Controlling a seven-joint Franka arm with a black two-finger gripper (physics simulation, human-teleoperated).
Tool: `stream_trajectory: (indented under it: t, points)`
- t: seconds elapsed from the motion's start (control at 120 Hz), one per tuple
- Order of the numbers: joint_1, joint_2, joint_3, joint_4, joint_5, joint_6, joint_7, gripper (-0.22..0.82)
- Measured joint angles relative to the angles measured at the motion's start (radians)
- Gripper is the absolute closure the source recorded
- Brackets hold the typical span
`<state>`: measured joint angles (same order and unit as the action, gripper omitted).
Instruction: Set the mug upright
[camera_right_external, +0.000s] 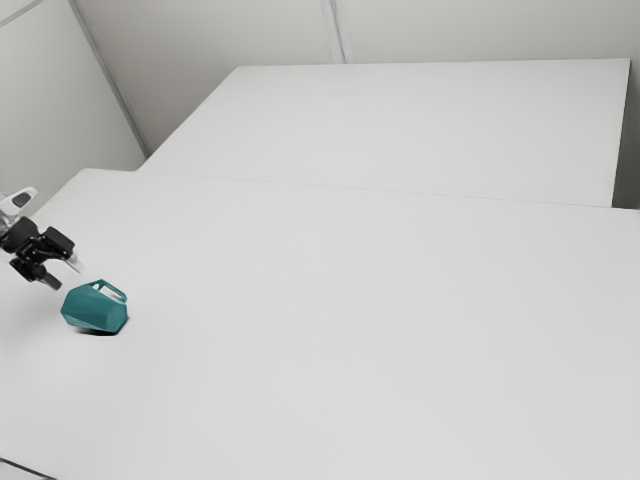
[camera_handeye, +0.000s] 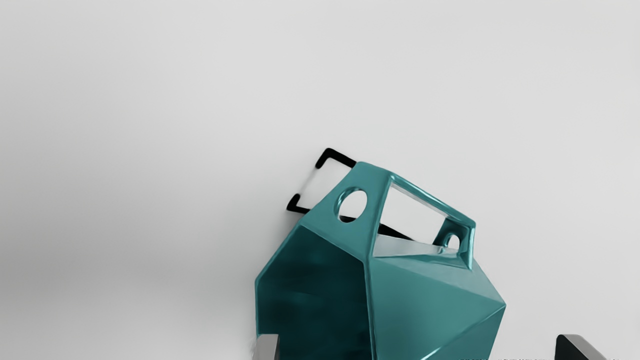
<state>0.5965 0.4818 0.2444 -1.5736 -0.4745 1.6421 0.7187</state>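
With tool (camera_handeye: 421, 346) released and spread wide near the mug (camera_right_external: 95, 310). Lies on its side on the desk (camera_right_external: 350, 330); seemingly needs gripping, then turning onto its base.

We see the teal mug (camera_right_external: 95, 309) on its side on the white desk (camera_right_external: 350, 330), black claw (camera_right_external: 67, 276) near it, at the exterior view's left.
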Motion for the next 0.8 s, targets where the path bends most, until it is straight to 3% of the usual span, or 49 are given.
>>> stream_trajectory:
  t: [0.617,0.8]
  points:
    - [0.02,0.023,0.017,-0.07,-0.097,-0.084,0.176,0.01]
    - [0.012,0.022,0.012,-0.07,-0.097,-0.077,0.202,0.32]
